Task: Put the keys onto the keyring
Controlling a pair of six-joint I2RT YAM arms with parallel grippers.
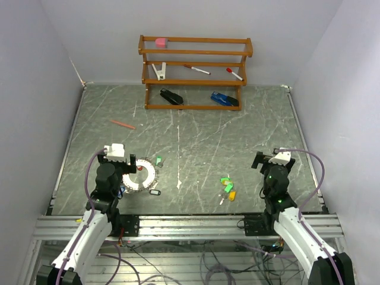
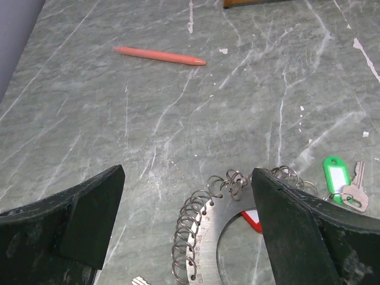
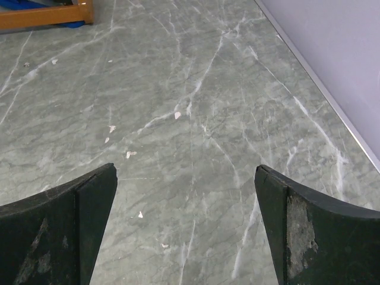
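- Two claws stand spread to their widest and hold nothing: the left claw [image 1: 119, 159] [image 2: 187, 172] hovers over the keyring, and the right claw [image 1: 270, 159] [image 3: 185, 168] hangs above bare table [image 1: 196, 136].
- The keyring [image 1: 139, 175] [image 2: 205, 237] lies flat on the table at the near left. It is a pale ring-shaped plate edged with small wire loops [image 2: 190, 228].
- One green-tagged key [image 1: 158, 159] [image 2: 335, 175] rests just beside the keyring. The loose keys [image 1: 227, 187], with green and yellow-orange heads, lie in a cluster near the middle front, well apart from the keyring.
- The keys look light, stiff and flat, so they would likely skid on the smooth stone. The plastic head seems the surest place to pinch, which leaves the hole free for a loop.
- The plate looks rigid but thin, so its outer edge is probably the best hold. The loops look springy and fiddly.
- A wooden rack [image 1: 196, 40] at the back holds a pink item [image 1: 161, 42], two red-capped pens [image 1: 196, 70], a black object [image 1: 171, 97] and a blue one [image 1: 224, 99].
- An orange pen [image 1: 123, 124] [image 2: 159, 56] lies alone on the table.
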